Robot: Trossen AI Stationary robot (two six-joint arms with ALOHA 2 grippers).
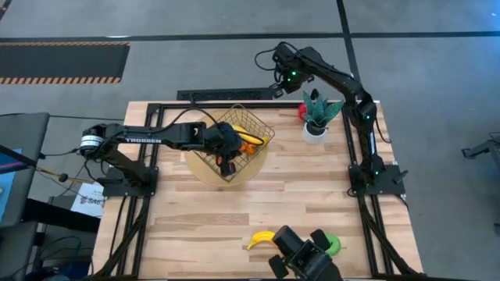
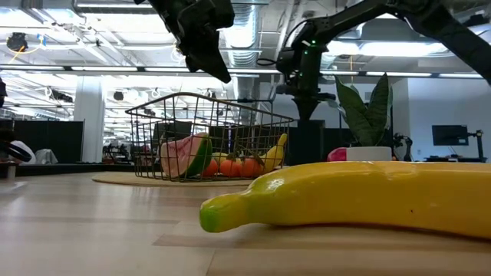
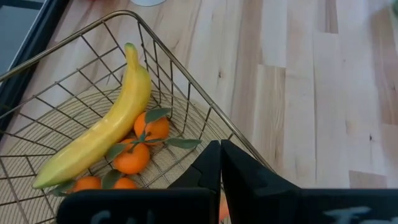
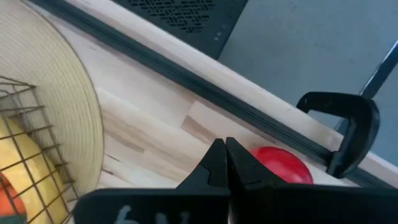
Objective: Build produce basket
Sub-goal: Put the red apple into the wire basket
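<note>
One readable word, on the left arm.
White letters spell "TROSSEN" along the left arm point(image 1: 144, 140), just left of the basket point(image 1: 234, 144).

Both arms are matte black, built of slim tube links with bulkier joints. The left arm point(image 1: 148, 139) carries white "TROSSEN" lettering along its link and a silver ring near its base. The right arm point(image 1: 336, 78) shows small green lights and looping black cables.

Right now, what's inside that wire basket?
Inside the basket lie a yellow banana, several small oranges with green leaves and a watermelon slice. The left gripper, shut, hides whatever lies beneath it.
</note>
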